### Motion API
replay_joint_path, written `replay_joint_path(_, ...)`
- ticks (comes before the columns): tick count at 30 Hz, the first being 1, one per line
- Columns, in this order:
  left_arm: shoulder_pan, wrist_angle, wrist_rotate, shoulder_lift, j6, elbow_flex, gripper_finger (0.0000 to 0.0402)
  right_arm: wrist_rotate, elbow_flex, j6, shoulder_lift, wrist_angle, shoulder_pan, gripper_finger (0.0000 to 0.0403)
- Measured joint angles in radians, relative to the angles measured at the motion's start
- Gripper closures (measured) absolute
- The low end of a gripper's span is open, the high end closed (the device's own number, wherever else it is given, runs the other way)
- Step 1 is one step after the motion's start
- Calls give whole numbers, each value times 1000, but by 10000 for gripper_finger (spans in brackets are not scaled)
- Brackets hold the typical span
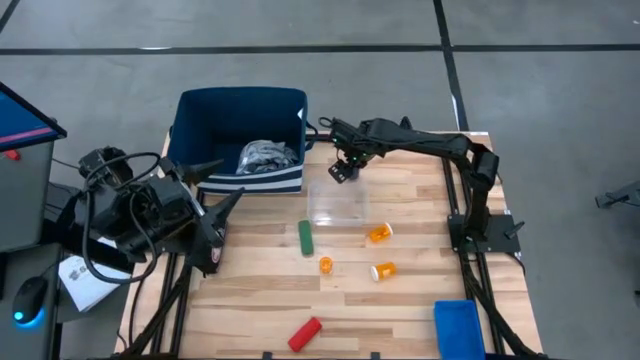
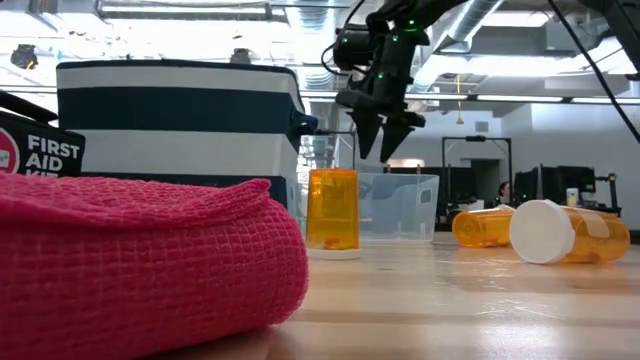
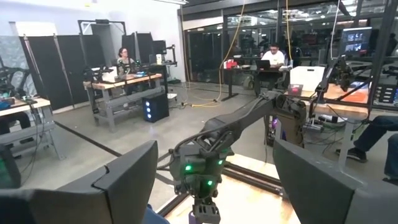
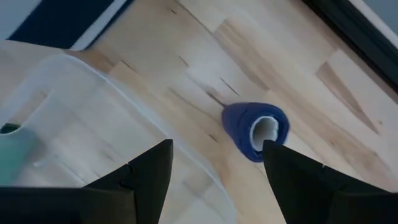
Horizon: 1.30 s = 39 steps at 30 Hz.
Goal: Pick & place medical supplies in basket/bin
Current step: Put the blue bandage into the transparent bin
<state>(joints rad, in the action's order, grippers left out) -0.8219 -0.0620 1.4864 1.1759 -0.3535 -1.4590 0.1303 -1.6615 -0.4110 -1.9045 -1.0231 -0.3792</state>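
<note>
Right gripper (image 1: 344, 171) hangs empty, jaws wide, above what I take for a purple cylinder (image 4: 257, 130), ready to descend beside the clear tray (image 1: 337, 203)

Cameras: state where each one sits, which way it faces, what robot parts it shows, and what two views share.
High view: overhead, facing straight down; both arms, navy basket, wooden table.
Low view: tabletop height, facing level across; right pincer hanging open beyond an upright orange pill bottle.
Left wrist view: faces the room, where people sit at desks; own open fingers, right arm beyond.
Right wrist view: faces down; own fingers, purple cylinder.
Shared: clear tray.
</note>
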Motion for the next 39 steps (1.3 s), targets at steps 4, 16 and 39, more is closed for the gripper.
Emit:
replay_joint_path(4, 0, 0, 0, 1, 0, 0, 92, 23, 0, 0, 0, 38, 14, 159)
replay_joint_path(16, 0, 0, 0, 1, 0, 0, 92, 25, 0, 2, -6, 30, 14, 159)
replay_joint_path(39, 0, 1, 0, 1, 0, 0, 92, 55, 0, 29, -49, 16, 11, 159)
